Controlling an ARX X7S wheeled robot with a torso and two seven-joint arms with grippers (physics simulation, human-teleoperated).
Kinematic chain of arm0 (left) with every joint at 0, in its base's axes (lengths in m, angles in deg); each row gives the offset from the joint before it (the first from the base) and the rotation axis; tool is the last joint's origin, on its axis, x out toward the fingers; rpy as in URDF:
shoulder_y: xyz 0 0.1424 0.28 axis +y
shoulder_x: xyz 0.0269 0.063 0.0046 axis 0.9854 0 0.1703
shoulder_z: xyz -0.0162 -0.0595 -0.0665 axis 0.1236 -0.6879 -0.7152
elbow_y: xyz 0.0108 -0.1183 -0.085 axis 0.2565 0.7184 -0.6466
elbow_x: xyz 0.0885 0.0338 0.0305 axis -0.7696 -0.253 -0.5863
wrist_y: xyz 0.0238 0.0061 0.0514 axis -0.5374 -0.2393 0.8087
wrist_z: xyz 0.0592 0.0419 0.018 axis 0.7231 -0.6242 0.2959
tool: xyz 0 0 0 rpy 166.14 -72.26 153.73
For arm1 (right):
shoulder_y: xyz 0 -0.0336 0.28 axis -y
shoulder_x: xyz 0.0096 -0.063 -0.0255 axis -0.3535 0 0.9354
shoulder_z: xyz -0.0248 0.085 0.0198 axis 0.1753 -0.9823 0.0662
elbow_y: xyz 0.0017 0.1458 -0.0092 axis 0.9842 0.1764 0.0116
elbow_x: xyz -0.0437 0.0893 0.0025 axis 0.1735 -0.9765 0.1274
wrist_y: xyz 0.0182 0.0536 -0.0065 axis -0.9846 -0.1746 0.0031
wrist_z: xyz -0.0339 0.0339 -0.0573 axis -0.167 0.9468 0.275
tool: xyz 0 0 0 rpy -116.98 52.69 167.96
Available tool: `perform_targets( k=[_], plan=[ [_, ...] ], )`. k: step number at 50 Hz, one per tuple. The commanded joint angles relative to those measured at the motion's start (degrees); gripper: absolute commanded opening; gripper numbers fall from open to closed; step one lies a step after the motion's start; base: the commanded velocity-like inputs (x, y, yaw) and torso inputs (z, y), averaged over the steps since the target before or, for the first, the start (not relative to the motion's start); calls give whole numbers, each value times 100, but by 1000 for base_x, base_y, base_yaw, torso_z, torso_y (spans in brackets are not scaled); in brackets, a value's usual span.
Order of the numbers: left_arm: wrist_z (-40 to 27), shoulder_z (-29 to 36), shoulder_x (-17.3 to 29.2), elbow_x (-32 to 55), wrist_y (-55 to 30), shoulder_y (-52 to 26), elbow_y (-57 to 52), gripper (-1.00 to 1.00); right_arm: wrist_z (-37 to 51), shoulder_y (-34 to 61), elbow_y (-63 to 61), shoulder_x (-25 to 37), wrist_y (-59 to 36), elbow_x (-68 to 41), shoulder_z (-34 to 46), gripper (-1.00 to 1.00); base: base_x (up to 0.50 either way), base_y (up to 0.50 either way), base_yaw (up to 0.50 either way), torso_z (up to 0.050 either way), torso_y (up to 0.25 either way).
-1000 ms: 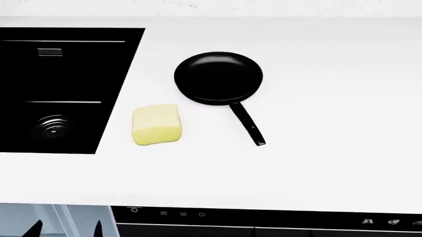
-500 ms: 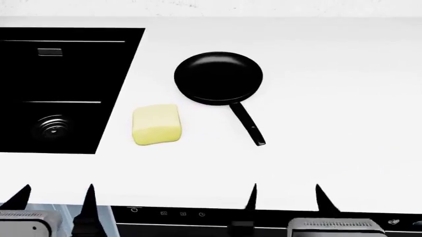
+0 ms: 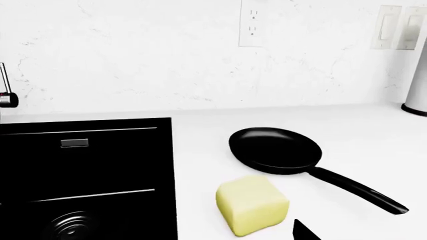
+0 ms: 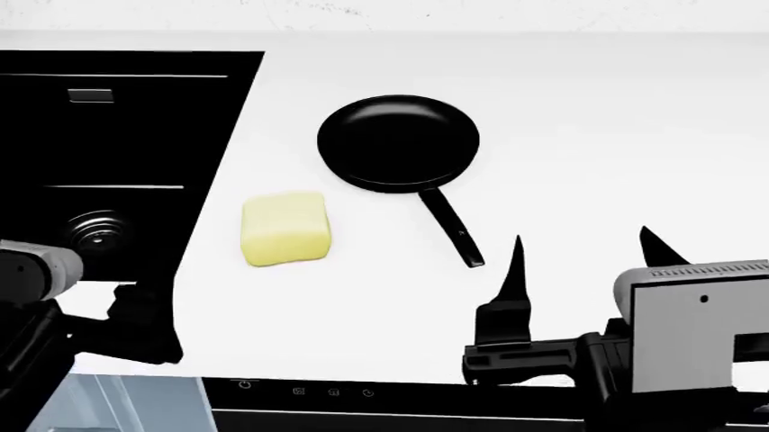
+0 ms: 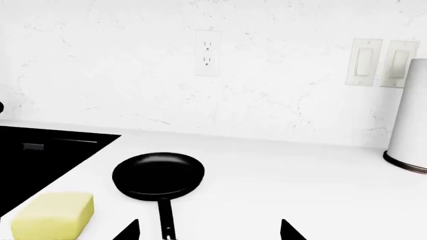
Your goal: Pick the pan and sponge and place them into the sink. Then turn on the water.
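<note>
Both hands risen — right hand (image 4: 583, 256) spread, pan (image 4: 398, 142), sponge (image 4: 286, 227) unmoved

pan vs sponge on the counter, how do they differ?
The pan is glossy black; the sponge is pale yellow. The pan is round, shallow and much wider; the sponge is a small thick block. The pan has a handle; the sponge has none. Both lie untouched on the white counter, outside the sink.

Three views, one counter.
Your head camera looks steeply down; both wrist cameras face the back wall, low, sharing the pan (image 4: 398, 142) and sponge (image 4: 286, 228).
</note>
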Motion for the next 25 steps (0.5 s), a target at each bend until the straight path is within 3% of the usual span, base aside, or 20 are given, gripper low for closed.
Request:
perform_targets(
  k=[1, 25],
  plan=[
    [62, -100, 115, 337, -465, -295, 18, 100, 4, 104, -175, 271, -405, -220, -211, 100, 277, 117, 0, 0, 0],
    [34, 8, 138, 357, -431, -219, -24, 100, -90, -69, -163, 356, -321, -355, -340, 100, 267, 64, 0, 0, 0]
  ],
)
